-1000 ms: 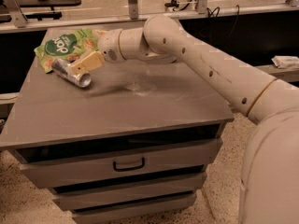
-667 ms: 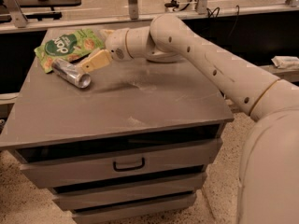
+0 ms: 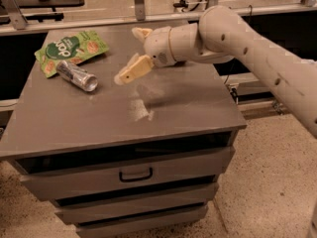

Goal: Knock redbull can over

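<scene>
The redbull can (image 3: pixel 76 76) lies on its side on the table (image 3: pixel 168 110), toward the back-left corner, with its silver end turned to the front right and its far end at or just over the rim of the green snack pouch (image 3: pixel 69 47). Judged from that, the knocking-over looks done, and the risks concern what comes after. The hand (image 3: pixel 128 54) hangs above the back middle of the table, to the right of the can and clearly apart from it, with its fingers (image 3: pixel 133 69) spread wide and nothing between them. The chief danger is rolling. A slim can on its side has little to hold it on a smooth top, and its axis runs at a slant, so any nudge would likely send it toward the front-left and the left edge, where it could drop to the floor. The pouch behind it may check a roll toward the back edge, but nothing guards the left side. A second risk is the arm (image 3: pixel 257 53): if it swings leftward or low as it leaves, the lower finger could clip the can or drag the pouch and set the can moving. A lift straight up and away to the right seems the safest course.
</scene>
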`<action>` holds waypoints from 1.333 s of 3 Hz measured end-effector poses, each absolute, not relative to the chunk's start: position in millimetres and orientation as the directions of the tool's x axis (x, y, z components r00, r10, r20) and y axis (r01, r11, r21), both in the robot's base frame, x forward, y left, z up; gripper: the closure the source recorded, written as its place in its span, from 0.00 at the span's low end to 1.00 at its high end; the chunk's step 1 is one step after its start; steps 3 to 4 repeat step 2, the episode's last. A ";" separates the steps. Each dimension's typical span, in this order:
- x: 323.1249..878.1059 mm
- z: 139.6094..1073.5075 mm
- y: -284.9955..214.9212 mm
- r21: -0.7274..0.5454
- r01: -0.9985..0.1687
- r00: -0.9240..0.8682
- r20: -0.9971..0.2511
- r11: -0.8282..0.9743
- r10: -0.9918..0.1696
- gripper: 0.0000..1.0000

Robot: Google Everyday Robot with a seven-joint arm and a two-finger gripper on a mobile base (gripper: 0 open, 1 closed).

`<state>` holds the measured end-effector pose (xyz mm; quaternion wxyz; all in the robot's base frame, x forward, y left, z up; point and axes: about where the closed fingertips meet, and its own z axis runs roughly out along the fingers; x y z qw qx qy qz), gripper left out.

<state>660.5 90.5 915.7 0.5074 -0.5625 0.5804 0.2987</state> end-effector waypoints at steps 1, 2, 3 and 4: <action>619.9 933.9 10.5 -0.280 -0.935 0.185 -0.909 0.218 -0.374 0.00; 619.9 933.8 10.7 -0.280 -0.935 0.185 -0.909 0.218 -0.374 0.00; 619.9 933.8 10.7 -0.280 -0.935 0.185 -0.909 0.218 -0.374 0.00; 619.9 933.8 10.7 -0.280 -0.935 0.185 -0.909 0.218 -0.374 0.00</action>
